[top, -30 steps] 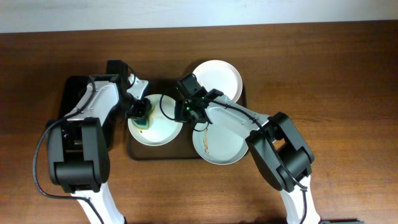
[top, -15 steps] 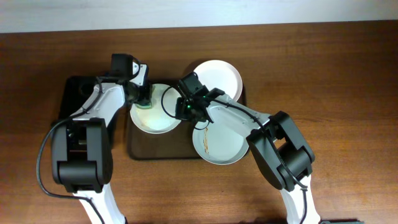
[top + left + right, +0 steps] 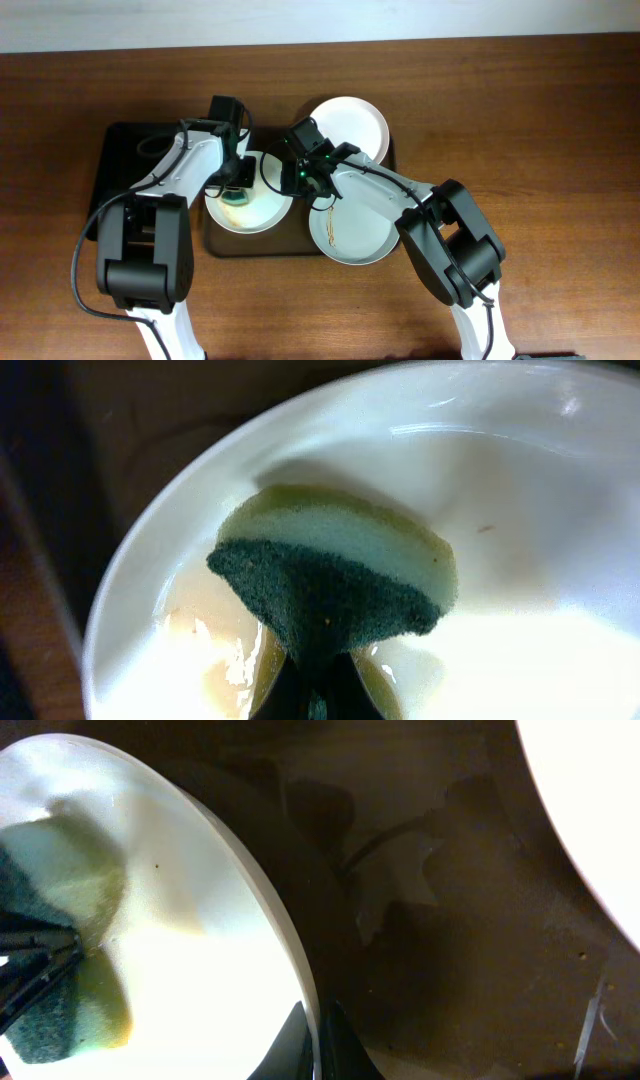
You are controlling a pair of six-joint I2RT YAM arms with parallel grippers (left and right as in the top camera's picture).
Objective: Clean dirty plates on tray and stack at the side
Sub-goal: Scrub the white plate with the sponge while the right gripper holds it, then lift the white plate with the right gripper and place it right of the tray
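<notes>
Between the fingertips of the left gripper (image 3: 318, 682) sits a green-and-yellow sponge (image 3: 335, 575), pinched narrow at its lower tip. Green scouring side faces the wrist camera, and the foam side is pressed onto the near plate (image 3: 520, 500). Yellowish wet film lies on the plate just beside the sponge, so this reads as the scrubbing step. The right gripper (image 3: 318, 1038) is clamped thin on that plate's rim, one finger either side, likely to stop it sliding or spinning under the sponge. The plate rests on the dark brown tray (image 3: 470, 920), toward its left end in the overhead view. Under the right arm, behind its gripper, lies a smeared plate (image 3: 352, 235) with a brown streak. Just ahead of that gripper, a clean-looking plate (image 3: 352, 122) overlaps the tray's far rim. Judgement: first plate mid-clean, nothing stacked at the side yet.
</notes>
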